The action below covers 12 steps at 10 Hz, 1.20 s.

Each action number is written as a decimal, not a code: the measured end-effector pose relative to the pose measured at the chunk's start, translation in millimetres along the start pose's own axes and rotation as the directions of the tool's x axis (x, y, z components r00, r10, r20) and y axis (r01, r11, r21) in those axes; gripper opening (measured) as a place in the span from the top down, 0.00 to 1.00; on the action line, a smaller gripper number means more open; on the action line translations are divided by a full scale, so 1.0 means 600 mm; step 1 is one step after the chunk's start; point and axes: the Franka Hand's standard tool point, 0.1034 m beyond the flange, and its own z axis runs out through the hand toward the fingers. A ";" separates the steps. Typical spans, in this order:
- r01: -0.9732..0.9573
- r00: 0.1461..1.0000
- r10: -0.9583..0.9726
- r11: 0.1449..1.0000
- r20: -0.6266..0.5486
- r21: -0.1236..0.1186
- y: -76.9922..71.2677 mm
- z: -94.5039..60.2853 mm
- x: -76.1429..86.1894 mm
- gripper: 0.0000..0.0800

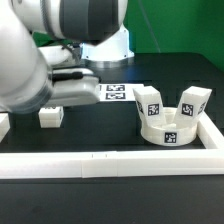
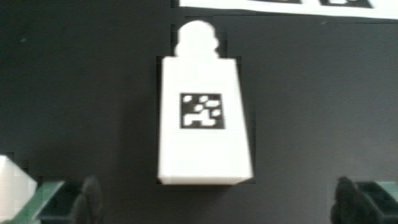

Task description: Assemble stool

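Exterior view: seat [image 1: 170, 130] rests on the desk [image 1: 90, 135] at that view's right, in the corner of the border rails [image 1: 100, 162]. A leg [image 1: 152, 101] and a second leg [image 1: 195, 101] stand tilted in its sockets. Wrist view: third leg [image 2: 201, 115] lies flat on the desk, tag up (peg end toward the marker board [image 2: 294, 4]). The claw [image 2: 210, 205] hangs over it, fingers [image 2: 63, 200] spread wide, gripping nothing and clear of the third leg.

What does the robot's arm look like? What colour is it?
The arm is fat and rounded, mostly whitish-grey, with a dark band near one joint. Its jaws are dark and blocky. A thin cable shows.
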 end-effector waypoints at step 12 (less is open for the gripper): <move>-0.087 0.996 0.087 0.996 -0.010 0.010 0.014 0.079 0.014 0.19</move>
